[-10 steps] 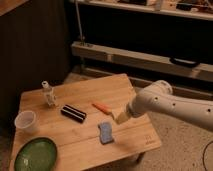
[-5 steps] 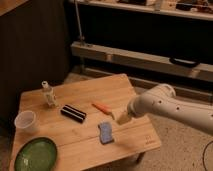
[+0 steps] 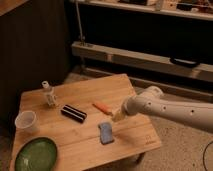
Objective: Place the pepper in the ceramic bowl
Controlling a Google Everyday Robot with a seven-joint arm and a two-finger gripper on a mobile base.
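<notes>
The pepper (image 3: 102,107), slim and orange-red, lies flat near the middle of the wooden table (image 3: 137,142). The ceramic bowl (image 3: 36,154), a wide shallow green dish, sits at the table's front left corner with nothing in it. My gripper (image 3: 117,116) comes in from the right on a white arm (image 3: 165,107). It hangs low over the table just right of the pepper and above the blue sponge (image 3: 105,133). It stands open, holds nothing, and does not touch the pepper.
A black oblong object (image 3: 73,113) lies left of the pepper. A translucent white cup (image 3: 26,121) stands at the left edge and a small white bottle (image 3: 49,94) at the back left. Dark shelving runs behind the table.
My gripper has crept slightly left toward the pepper. The objects on the table have not moved.
</notes>
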